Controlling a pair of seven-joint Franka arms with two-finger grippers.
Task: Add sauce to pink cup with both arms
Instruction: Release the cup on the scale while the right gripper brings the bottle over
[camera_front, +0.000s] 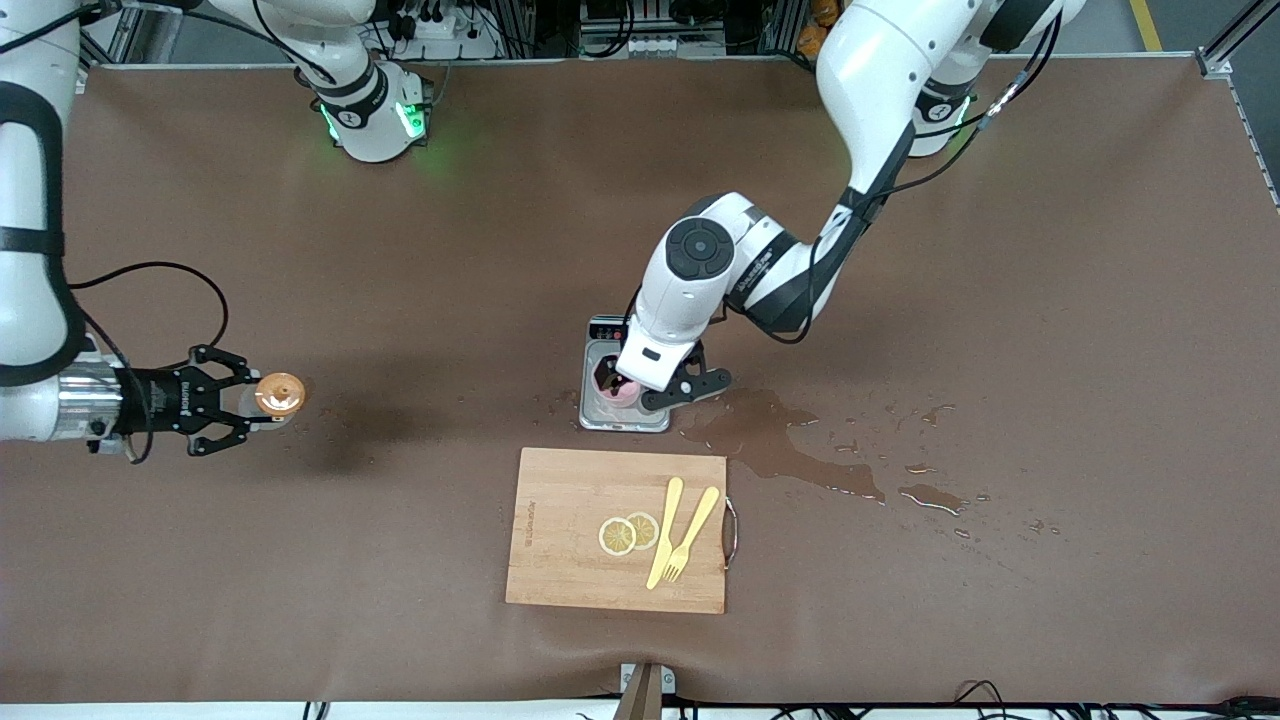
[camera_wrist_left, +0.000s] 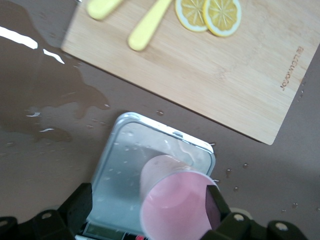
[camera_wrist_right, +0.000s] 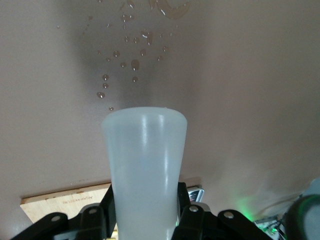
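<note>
The pink cup (camera_front: 622, 394) stands on the steel scale (camera_front: 598, 420) at the table's middle, mostly hidden under the left arm's wrist. My left gripper (camera_front: 648, 390) is low over the scale and open, its jaws wide around the cup. In the left wrist view the cup (camera_wrist_left: 172, 200) stands between the fingers with one finger (camera_wrist_left: 213, 207) against its rim; my left gripper (camera_wrist_left: 148, 214) is open. My right gripper (camera_front: 250, 402) is shut on the sauce bottle (camera_front: 276, 394), held in the air over bare table toward the right arm's end. The bottle's pale body (camera_wrist_right: 145, 160) fills the right wrist view between my right gripper's (camera_wrist_right: 145, 212) fingers.
A wooden cutting board (camera_front: 570, 540) lies nearer the front camera than the scale, with two lemon slices (camera_front: 628, 533), a yellow knife and a fork (camera_front: 688, 535). A puddle (camera_front: 780, 440) and drops spread from the scale toward the left arm's end.
</note>
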